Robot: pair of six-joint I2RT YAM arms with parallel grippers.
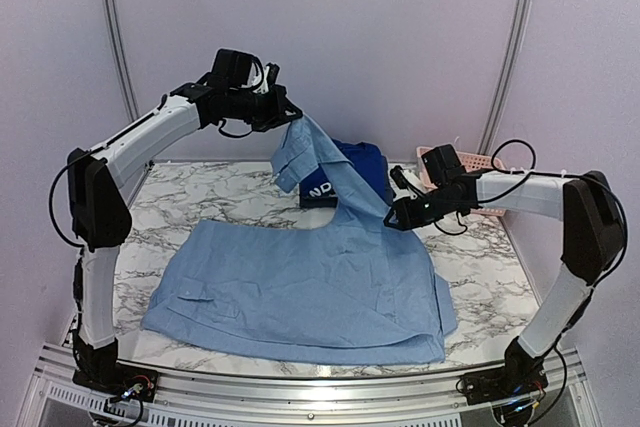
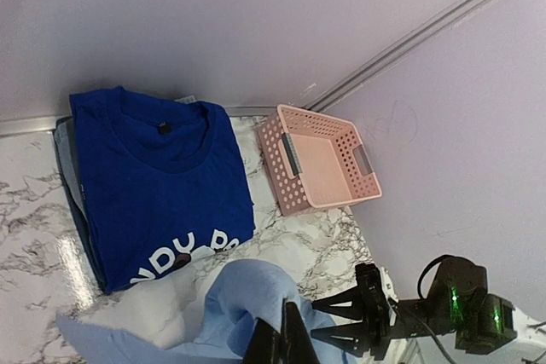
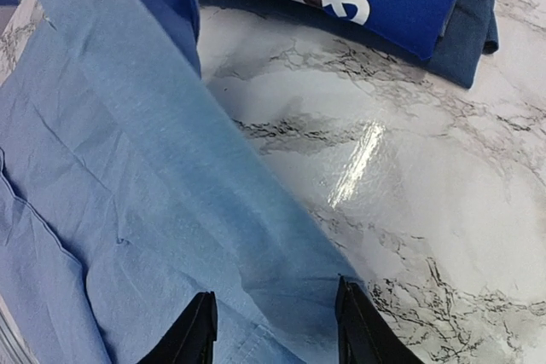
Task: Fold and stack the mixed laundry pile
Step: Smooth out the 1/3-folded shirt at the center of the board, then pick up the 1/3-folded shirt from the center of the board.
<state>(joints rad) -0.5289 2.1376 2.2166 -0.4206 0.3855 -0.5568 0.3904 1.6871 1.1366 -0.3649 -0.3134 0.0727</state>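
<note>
Light-blue shirt [image 1: 300,297] — one — pinched in left claw [image 1: 292,122]; right claw [image 1: 394,218] parted; one pink basket [image 2: 281,168].

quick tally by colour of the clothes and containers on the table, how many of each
light-blue shirt: 1
royal-blue T-shirt: 1
darker blue folded piece under the T-shirt: 1 seen
pink basket: 1
total: 4

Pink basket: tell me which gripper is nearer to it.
Right. The right gripper sits close beside the pink basket, at the edge of the light-blue shirt; the left gripper is raised farther off, pinching that shirt.
</note>
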